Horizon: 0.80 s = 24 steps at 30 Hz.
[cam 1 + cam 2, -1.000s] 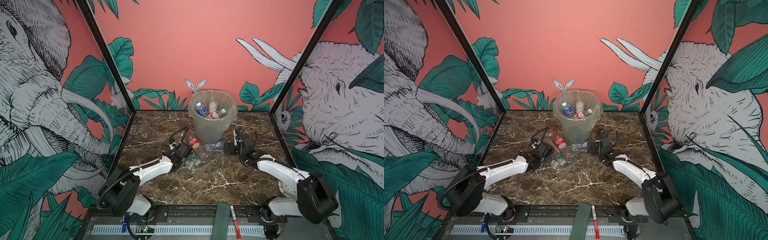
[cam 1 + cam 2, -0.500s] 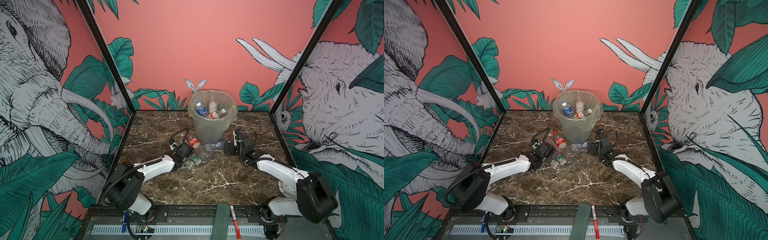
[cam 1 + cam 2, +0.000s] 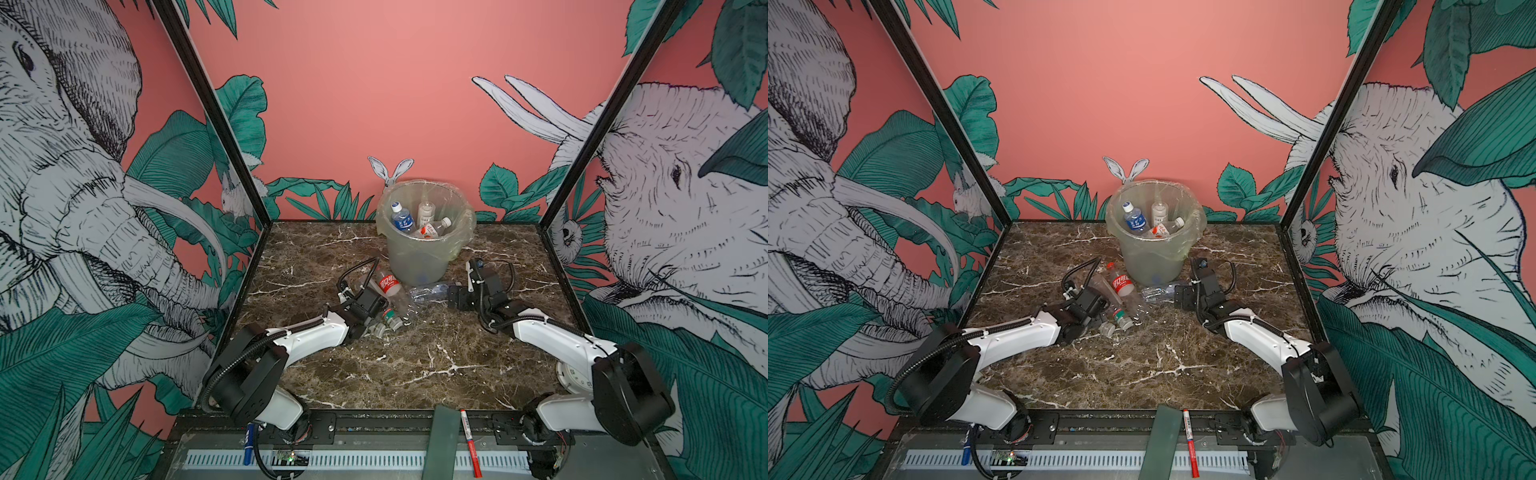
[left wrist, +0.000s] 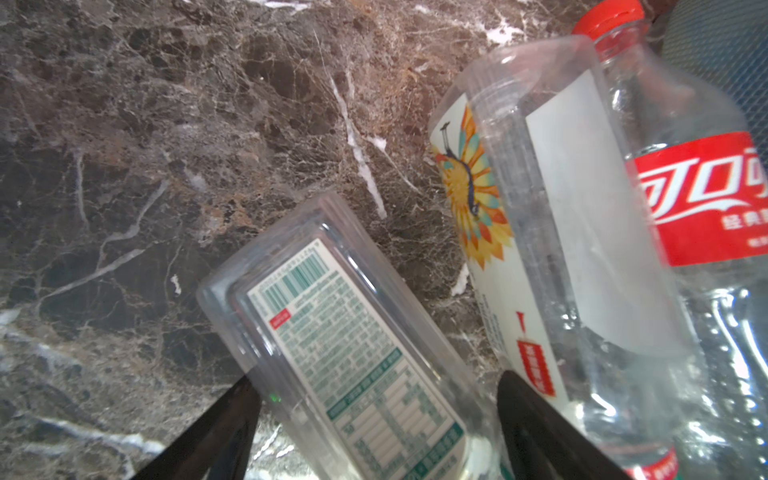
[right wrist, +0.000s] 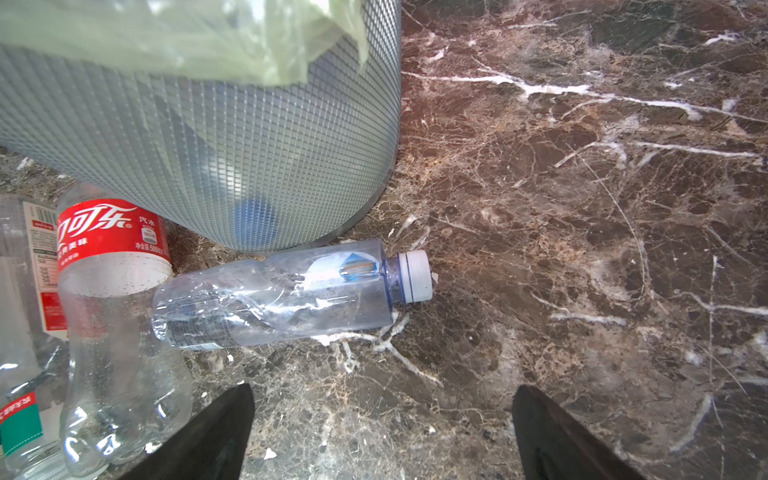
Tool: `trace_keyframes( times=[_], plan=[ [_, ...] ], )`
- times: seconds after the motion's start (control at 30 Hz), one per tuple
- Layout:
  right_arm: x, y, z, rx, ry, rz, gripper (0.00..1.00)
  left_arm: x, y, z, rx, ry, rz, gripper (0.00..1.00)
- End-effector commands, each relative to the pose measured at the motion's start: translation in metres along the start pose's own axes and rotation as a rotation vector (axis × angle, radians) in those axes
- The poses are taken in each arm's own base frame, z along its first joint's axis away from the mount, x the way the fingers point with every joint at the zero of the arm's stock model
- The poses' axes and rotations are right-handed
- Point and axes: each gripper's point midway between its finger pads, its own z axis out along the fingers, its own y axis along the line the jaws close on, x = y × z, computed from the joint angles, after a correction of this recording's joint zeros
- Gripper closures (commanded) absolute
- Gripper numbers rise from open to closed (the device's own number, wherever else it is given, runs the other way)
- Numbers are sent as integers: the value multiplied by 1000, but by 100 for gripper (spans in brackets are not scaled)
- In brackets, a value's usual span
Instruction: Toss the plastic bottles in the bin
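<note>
The left gripper is straddling the green-label bottle, which is lying near the bin (pinched or not, I cannot tell). It should be squeezing mid-body, gently, keeping neighbours clear. The right gripper is gaping empty before the crushed bottle just beside the bin.

Desk: brown marble, white veins. Black rail runs along its front edge. In both top views a red-and-white marker pen lies across the rail, just beside a dark green strip. Blue pen sits toward the rail's left side in the view. White slotted cable duct in front of the rail, small board with a green LED on it. Pink back wall with painted rabbit ears. Animal-and-leaf murals on the side walls. Black corner posts.
</note>
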Motion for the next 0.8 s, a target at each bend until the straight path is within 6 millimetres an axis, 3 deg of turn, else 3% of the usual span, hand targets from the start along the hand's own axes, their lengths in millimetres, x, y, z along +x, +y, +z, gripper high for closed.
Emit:
trace_keyframes(
  times=[0.0,0.2,0.77],
  plan=[
    [-8,0,1,10,-12,5,1,1,12,-7,-18,1,21,12],
    [-6,-1,3,14,-5,8,1,-3,14,-14,-2,5,92,14],
    [-2,-3,8,13,15,29,1,0,21,-10,32,64,231,17]
  ],
)
